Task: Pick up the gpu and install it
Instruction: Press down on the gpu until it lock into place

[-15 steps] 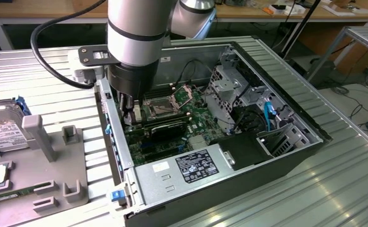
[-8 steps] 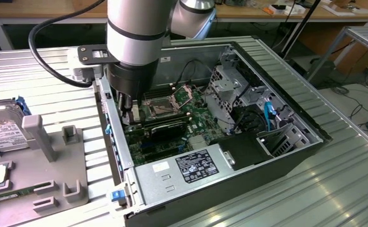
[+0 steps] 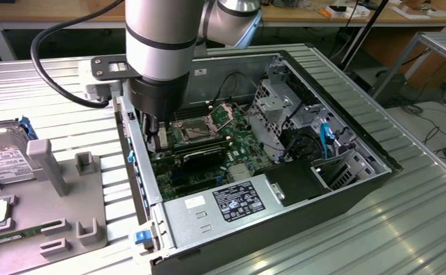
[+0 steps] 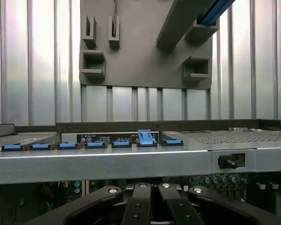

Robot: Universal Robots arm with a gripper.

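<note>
The gpu [image 3: 202, 156], a dark card with a black shroud, stands on edge across the green motherboard [image 3: 234, 123] inside the open computer case [image 3: 345, 189]. My gripper [image 3: 156, 136] reaches down into the case at the card's end by the wall on the exterior view's left. In the wrist view the black fingers [image 4: 143, 206] press together with nothing showing between them, so the gripper [image 4: 153, 204] is shut. Whether the fingertips touch the card is hidden. The case wall with its row of blue slot clips [image 4: 145, 138] runs just beyond the gripper.
A grey fixture tray [image 3: 62, 195] beside the case holds a silver hard drive [image 3: 1, 160] and a thin green RAM stick [image 3: 16, 235]. Inside the case are the CPU socket [image 3: 196, 129], a drive cage [image 3: 277, 106] and the power supply [image 3: 231, 203]. Ribbed metal table [image 3: 406, 229] surrounds everything.
</note>
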